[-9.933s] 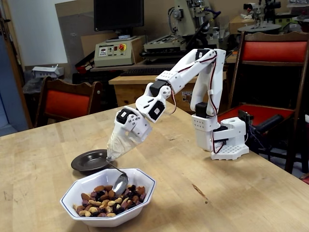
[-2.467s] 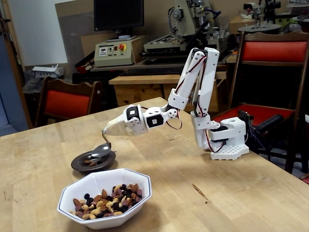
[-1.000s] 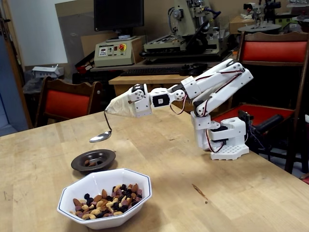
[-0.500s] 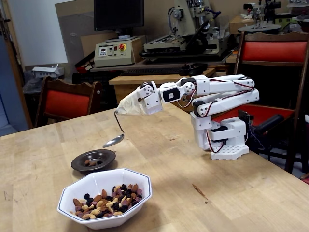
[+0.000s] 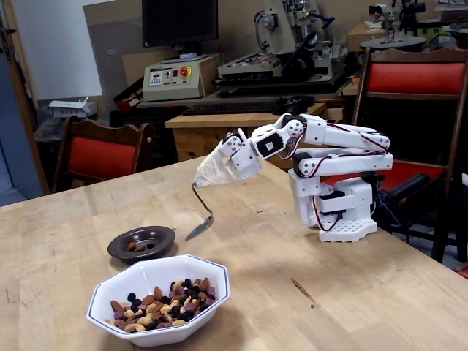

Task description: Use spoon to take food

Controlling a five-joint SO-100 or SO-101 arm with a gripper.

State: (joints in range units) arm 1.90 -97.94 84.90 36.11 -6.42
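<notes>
A white arm is folded low over its base, and its gripper [image 5: 208, 175], wrapped in off-white tape, is shut on the spoon's handle. The spoon [image 5: 199, 227] hangs down with its shiny bowl just above the table, right of the dark dish and apart from both dishes. Its bowl looks empty. The food [image 5: 162, 303], a mix of brown, pale and dark pieces, fills the white octagonal bowl [image 5: 213, 279] at the front. A few pieces of food [image 5: 135, 246] lie in the small dark dish [image 5: 159, 235] behind it.
The arm's white base [image 5: 341, 212] stands on the wooden table [image 5: 329, 307] at the right. Red chairs [image 5: 99, 155] stand behind the table's far edge, with benches and machines beyond.
The arm has folded back toward its base. The spoon has moved right and up, away from the dark dish, and its bowl now tilts toward the table.
</notes>
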